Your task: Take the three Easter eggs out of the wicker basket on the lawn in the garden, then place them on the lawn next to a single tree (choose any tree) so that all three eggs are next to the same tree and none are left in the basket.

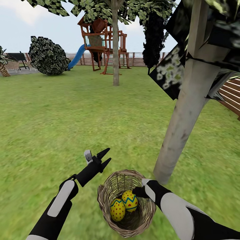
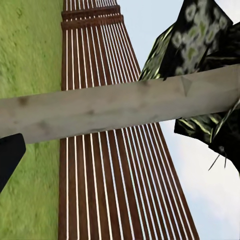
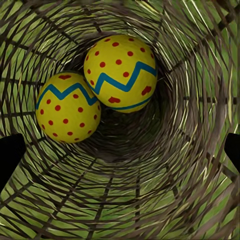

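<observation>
Right fingers (image 3: 10, 160) cropped, two eggs (image 3: 120, 72) visible

Yellow, red-dotted, blue-zigzagged Easter eggs (image 3: 120, 72) in grey-brown wicker basket (image 1: 106, 203); mottled green lawn (image 1: 66, 116); seemingly pale grey trunk (image 1: 186, 113).

The right gripper's (image 1: 141, 190) fingertips are over the opening of the round grey-brown woven wicker basket (image 1: 106, 206); the pale grey straight tree trunk (image 1: 186, 110) is cut off by the head view's top edge; the black left gripper finger (image 2: 7, 157) is cropped at the left wrist view's edge.
</observation>
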Motion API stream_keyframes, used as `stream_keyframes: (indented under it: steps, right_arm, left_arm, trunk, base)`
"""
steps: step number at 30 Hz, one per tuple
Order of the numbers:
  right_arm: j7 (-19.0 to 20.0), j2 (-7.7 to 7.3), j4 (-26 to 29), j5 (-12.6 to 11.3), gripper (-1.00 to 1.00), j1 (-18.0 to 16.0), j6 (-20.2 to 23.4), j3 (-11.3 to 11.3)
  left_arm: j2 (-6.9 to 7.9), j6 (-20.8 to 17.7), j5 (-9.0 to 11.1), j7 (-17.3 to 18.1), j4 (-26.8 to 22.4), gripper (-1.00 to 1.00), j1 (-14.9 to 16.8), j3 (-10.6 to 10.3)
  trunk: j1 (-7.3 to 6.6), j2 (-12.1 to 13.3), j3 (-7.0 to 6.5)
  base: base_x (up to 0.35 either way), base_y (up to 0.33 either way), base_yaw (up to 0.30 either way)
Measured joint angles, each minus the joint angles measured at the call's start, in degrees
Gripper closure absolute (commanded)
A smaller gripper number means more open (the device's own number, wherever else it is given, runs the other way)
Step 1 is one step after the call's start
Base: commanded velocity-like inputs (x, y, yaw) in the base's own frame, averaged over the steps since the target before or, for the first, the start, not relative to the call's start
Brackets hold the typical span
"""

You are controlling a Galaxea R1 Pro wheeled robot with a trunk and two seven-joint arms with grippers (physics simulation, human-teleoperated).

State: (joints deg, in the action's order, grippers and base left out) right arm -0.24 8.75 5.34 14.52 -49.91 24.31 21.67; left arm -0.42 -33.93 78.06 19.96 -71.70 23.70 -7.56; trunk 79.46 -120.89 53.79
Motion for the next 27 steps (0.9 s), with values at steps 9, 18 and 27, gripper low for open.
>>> stream_keyframes:
  steps: [9, 18, 27]
  right_arm:
    - [0.0, -0.02, 0.27, -0.01, -1.0, 0.0, -0.03, 0.0]
    - [0.07, 0.03, 0.15, -0.03, -1.0, 0.0, 0.13, -0.07]
    - [0.08, 0.09, 0.15, 0.0, -1.0, 0.0, 0.06, -0.09]
  left_arm:
    - [-0.03, 0.06, 0.01, 0.0, 0.1, -1.0, 0.0, -0.05]
    - [0.01, -0.11, 0.07, 0.09, 0.01, -1.0, 0.0, -0.01]
    - [0.08, -0.26, 0.04, 1.71, 0.04, -1.0, 0.0, 0.31]
  trunk:
    - [0.0, 0.0, 0.0]
    - [0.0, 0.0, 0.0]
    - [0.65, -1.19, 0.53]
  base:
    - [0.0, 0.0, 0.0]
    - [0.0, 0.0, 0.0]
    - [0.0, 0.0, 0.0]
